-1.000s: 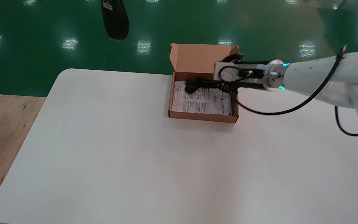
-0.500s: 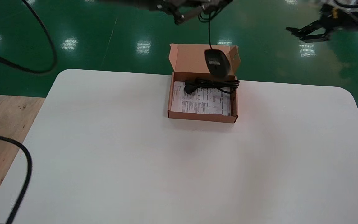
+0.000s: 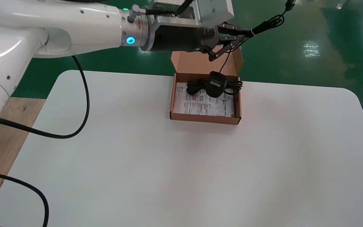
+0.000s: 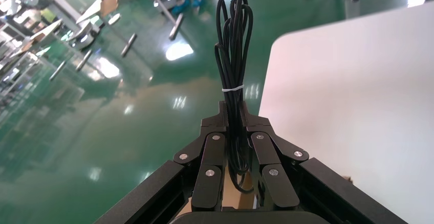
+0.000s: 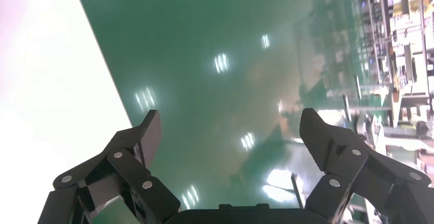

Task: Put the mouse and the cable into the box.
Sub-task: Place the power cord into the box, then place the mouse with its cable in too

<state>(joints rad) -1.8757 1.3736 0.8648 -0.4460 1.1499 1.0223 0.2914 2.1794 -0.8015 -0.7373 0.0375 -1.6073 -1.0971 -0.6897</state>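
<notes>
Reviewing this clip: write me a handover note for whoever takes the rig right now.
Left end effector: shut on the tied cord bundle of the black computer mouse, above the brown cardboard box.
Right end effector: open, empty, away over the green floor.
The mouse dangles over the coiled black cable lying in the box.
Done: cable in. Left: lower mouse and cord in, release.

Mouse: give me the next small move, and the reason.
Probably lower the left gripper a little: shut on the bundled cord, it dangles the mouse over the back of the box, above the black cable already inside. Lowering should seat the mouse. The right gripper is open, idle.
</notes>
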